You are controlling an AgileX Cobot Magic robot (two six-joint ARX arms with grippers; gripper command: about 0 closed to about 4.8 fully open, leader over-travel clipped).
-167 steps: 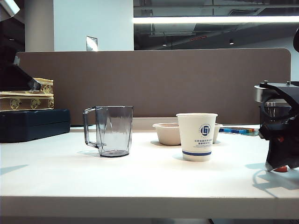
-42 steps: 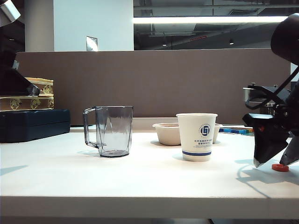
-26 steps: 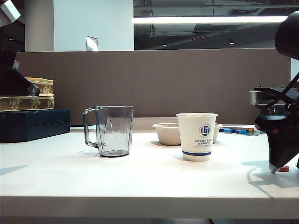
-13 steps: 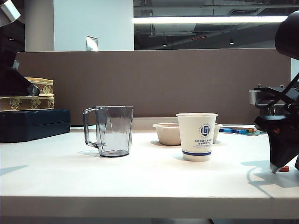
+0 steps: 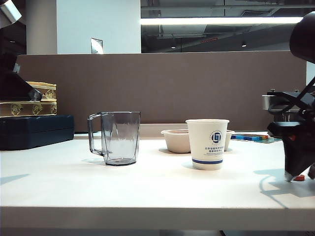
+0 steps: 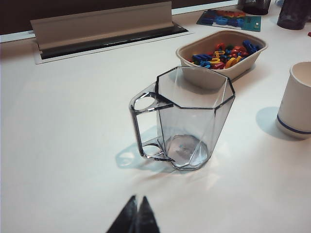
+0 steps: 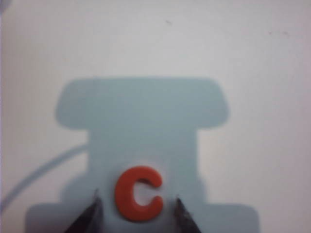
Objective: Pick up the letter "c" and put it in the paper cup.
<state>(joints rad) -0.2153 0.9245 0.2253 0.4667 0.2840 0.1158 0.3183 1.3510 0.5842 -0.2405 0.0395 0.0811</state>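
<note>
right arm: black angular housing, silver cylinder, thin black cables
right claw [image 7: 137, 212]: dark pointed fingertips
left claw [image 6: 136, 216]: black tapered tips

1. At the right edge of your exterior frame, the right claw [image 5: 301, 178] is down at the counter [image 5: 147, 187], with the letter "c" [image 7: 138, 193] lying flat between its tips.
2. The paper cup [image 5: 207, 144] stands right of centre, with the bowl [image 5: 174, 140] behind it.
3. The mug [image 5: 115, 137] stands left of centre.
4. The left claw [image 6: 136, 218] hangs well left of the mug.
</note>
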